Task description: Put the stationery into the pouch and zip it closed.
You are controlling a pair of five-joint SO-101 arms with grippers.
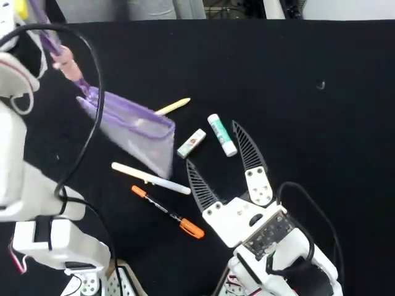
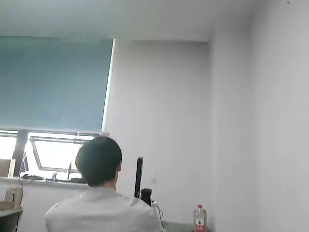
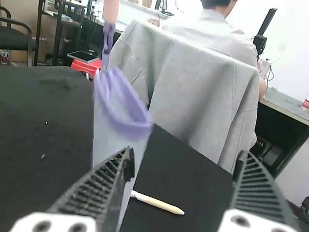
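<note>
Black table (image 1: 308, 92) takes up most of the high view. L arm (image 1: 18, 154) stands at its left edge. R arm (image 1: 271, 240) is at the near edge, right of centre.

Purple see-thru pouch (image 1: 133, 126) is left of centre and tilted. One end is hoisted by its strap (image 1: 55, 49), which runs up twd the top of the L arm. The low corner hangs by the white pen (image 1: 151, 179); can't tell if they touch. In the R wrist view the pouch's rim looks open.

L gripper: can't tell if it's clenched or released, nor if it has the strap.

R gripper (image 1: 212, 143) is released, jaws spread wide, nothing in them. It's over the table just right of the pouch.

All stationery is on the table, outside the pouch:
- White pen lies along the pouch's near side.
- Orange pen (image 1: 166, 213) is beside it, closer to the arms, approx. parallel.
- Yellow pen (image 1: 173, 106) pokes out from behind the pouch's far side.
- Glue (image 1: 221, 134) lies just by the R gripper's far tip.
- Eraser (image 1: 191, 143) sits btwn pouch and glue, near the other tip.
</note>
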